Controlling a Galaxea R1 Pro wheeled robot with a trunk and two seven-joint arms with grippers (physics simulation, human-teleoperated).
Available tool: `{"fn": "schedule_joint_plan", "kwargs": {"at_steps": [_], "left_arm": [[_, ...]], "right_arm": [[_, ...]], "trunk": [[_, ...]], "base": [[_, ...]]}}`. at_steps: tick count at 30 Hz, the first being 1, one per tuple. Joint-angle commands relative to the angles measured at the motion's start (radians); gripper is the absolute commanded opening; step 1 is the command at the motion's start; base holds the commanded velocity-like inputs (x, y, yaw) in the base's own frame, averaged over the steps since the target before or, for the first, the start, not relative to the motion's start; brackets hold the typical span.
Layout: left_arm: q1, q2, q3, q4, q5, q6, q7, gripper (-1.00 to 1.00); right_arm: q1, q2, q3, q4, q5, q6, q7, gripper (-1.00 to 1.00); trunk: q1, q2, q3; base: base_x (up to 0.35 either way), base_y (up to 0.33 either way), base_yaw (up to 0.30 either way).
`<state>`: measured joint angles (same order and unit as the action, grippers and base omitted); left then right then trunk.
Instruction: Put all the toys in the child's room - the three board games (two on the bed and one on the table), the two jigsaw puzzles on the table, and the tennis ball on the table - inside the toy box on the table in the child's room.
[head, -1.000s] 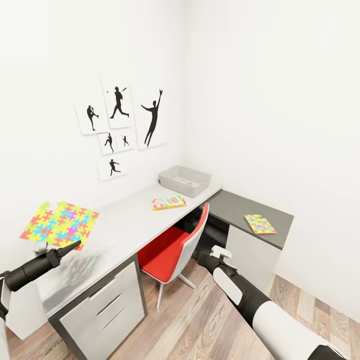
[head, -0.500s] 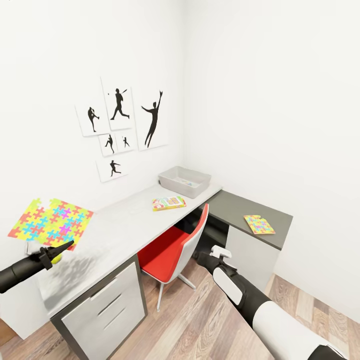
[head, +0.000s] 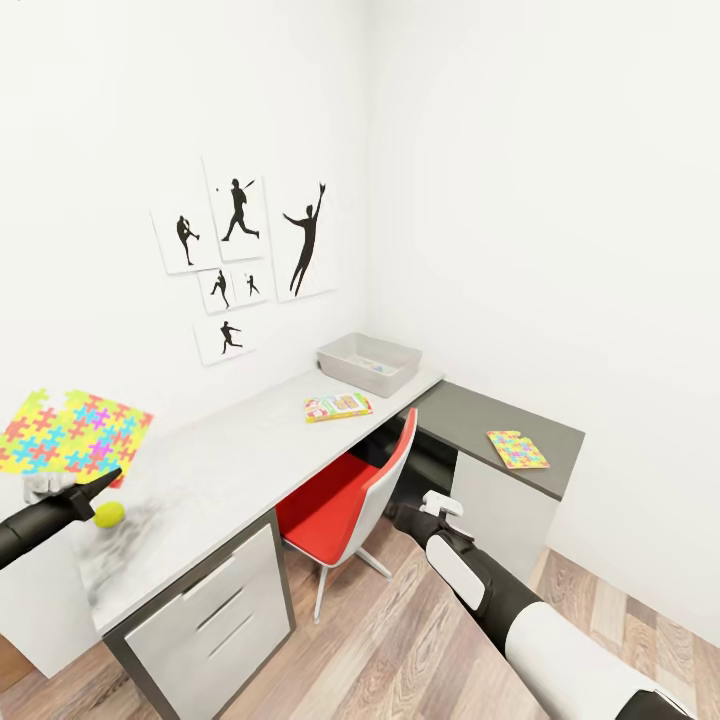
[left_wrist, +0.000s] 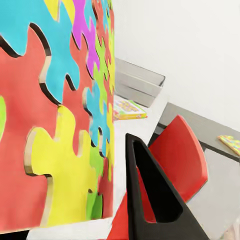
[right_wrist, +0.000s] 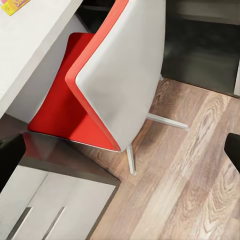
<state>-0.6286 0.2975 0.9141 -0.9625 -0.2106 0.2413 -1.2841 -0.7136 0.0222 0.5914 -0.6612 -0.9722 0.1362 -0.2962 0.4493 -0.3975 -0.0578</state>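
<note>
Plenty of bare light grey table (head: 230, 450) between the tennis ball (head: 109, 513) and the board game (head: 337, 405), so a gripper can slide along there easily. The red chair (head: 350, 495) is tucked in under the desk edge, blocking the low approach from the floor side. Toy box (head: 368, 361) sits back by the wall, open above. The other puzzle (head: 518, 448) lies alone on the dark corner section.

No words, numbers, labels or brand marks can be read anywhere. The board game (head: 337, 405) near the middle of the desk (head: 230, 455) has a printed lid that may carry lettering, but it is too small and blurred to tell. The wall pictures (head: 245, 260) show only black silhouettes of sports figures.
</note>
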Motion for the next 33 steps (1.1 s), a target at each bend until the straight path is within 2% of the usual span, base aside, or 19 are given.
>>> {"fn": "schedule_joint_plan", "kwargs": {"at_steps": [1, 4, 5, 7, 10, 18, 29, 33], "left_arm": [[-0.002, -0.001, 0.005, -0.002, -0.006, 0.000, 0.008, -1.00], [-0.002, -0.003, 0.008, -0.003, -0.006, -0.040, 0.065, -1.00], [-0.002, -0.005, 0.009, -0.003, -0.006, -0.058, 0.101, -1.00], [-0.002, -0.007, 0.008, -0.004, -0.006, -0.066, 0.120, -1.00], [-0.002, -0.024, 0.009, -0.018, -0.006, -0.075, 0.158, -1.00], [-0.002, -0.037, 0.009, -0.029, -0.007, -0.071, 0.163, -1.00], [-0.001, -0.036, 0.013, -0.030, -0.006, -0.077, 0.154, -1.00], [0.002, -0.035, 0.028, -0.030, -0.004, -0.075, 0.139, -1.00]], "right_arm": [[-0.001, -0.001, 0.004, -0.002, -0.005, 0.002, -0.008, 1.00], [-0.001, -0.001, 0.004, -0.002, -0.005, 0.002, -0.008, 1.00], [-0.001, -0.001, 0.004, -0.001, -0.005, 0.002, -0.008, 1.00], [-0.001, -0.001, 0.004, -0.001, -0.005, 0.002, -0.008, 1.00], [-0.001, -0.001, 0.004, -0.001, -0.005, 0.002, -0.008, 1.00], [-0.001, -0.001, 0.004, -0.005, -0.005, 0.002, -0.008, 1.00], [-0.001, -0.001, 0.004, -0.006, -0.004, 0.001, 0.028, 1.00], [-0.001, -0.001, 0.004, -0.006, -0.004, 0.000, 0.029, 1.00]], "trunk": [[0.001, -0.002, -0.002], [0.001, -0.002, -0.002], [0.001, -0.002, -0.002], [0.001, -0.002, -0.002], [0.001, -0.002, -0.002], [0.001, -0.002, 0.001], [0.001, -0.002, 0.015], [0.001, -0.002, 0.021]], "base": [[0.000, 0.000, 0.000], [0.000, 0.000, 0.000], [0.000, 0.000, 0.000], [0.000, 0.000, 0.000], [0.000, 0.000, 0.000], [0.000, 0.000, -0.043], [0.000, 0.000, -0.162], [0.000, 0.000, -0.172]]}}
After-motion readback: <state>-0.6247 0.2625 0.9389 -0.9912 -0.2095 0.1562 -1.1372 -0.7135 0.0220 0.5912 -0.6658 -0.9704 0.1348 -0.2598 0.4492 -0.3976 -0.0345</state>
